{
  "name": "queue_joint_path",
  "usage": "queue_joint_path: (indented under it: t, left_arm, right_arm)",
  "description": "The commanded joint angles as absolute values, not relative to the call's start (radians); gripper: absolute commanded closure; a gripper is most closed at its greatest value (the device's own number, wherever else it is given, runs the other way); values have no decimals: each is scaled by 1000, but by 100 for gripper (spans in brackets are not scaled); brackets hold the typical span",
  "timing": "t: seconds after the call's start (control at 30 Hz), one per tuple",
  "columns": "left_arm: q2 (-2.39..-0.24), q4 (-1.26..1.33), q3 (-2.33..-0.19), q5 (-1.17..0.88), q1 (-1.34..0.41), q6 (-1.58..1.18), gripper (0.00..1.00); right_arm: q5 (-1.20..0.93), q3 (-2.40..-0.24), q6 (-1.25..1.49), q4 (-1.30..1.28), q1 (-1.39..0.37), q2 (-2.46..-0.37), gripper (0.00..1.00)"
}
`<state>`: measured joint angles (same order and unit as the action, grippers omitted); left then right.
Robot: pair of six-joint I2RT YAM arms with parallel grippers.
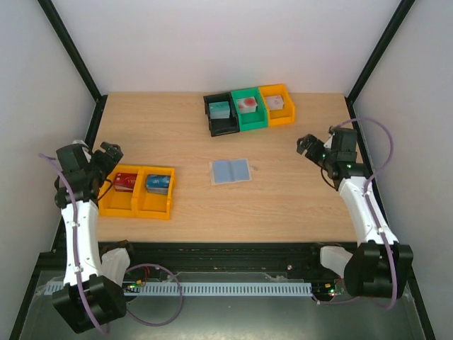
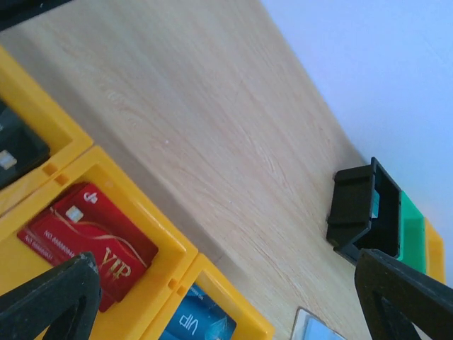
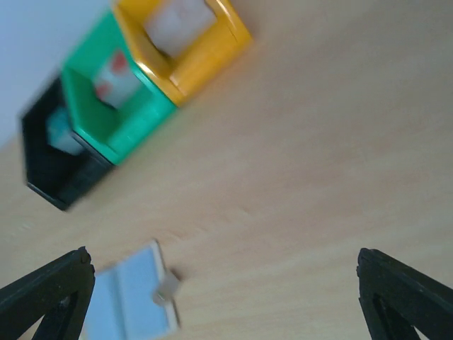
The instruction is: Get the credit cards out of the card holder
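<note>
On the wooden table (image 1: 297, 202), a black bin (image 1: 225, 127), a green bin (image 1: 253, 122) and a yellow bin (image 1: 281, 117) stand touching in a row at the far edge. Near the left edge, joined yellow bins (image 1: 134, 207) hold a blue card (image 1: 157, 184).

I log from my feed: table (image 1: 156, 127), pale wood grain; card holder (image 1: 230, 171), blue-grey inside; triple bin (image 1: 134, 209), yellow; red card (image 2: 88, 237) with pale "VIP" lettering; blue card (image 2: 202, 322) (its lettering pale too); three more: black bin (image 1: 225, 129), green bin (image 1: 253, 124), orange-yellow bin (image 1: 282, 118); left gripper (image 2: 226, 294) and right gripper (image 3: 226, 290), black fingers; enclosure walls (image 1: 212, 42), white.
</note>
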<state>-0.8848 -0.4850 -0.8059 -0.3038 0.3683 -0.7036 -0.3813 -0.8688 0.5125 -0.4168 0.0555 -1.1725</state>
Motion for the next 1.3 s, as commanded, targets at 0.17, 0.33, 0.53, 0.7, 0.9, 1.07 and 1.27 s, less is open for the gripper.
queue_joint_path:
  t: [0.17,0.33,0.53,0.7,0.9,1.07,1.27]
  left_arm:
    - [-920,-306,-840,-373,258,-470,1]
    - [-1033,-252,-954,-305,116,-322,1]
    - [-983,-33,-878,160,-94,-267,1]
    - [-869,398,-519,213,-104,-168,1]
    - [-888,694,-265,286,-104,-75,1]
    - [-1007,1040,-116,276,-100,-41,1]
    - [-1228,1323,-49,69,-47,-12,0]
  right_arm:
    - [-315,-793,471,59,45,-1059,1]
    - [-160,-691,400,319,45,-1001,1]
    - [-9,-395,275,702,45,-923,1]
    - [104,-146,256,997,46,-933,1]
    - [79,-27,239,1161,46,-1092,1]
    - [14,-57,223,1341,46,-1277,1]
    - [-66,-115,176,1519,47,-1547,1]
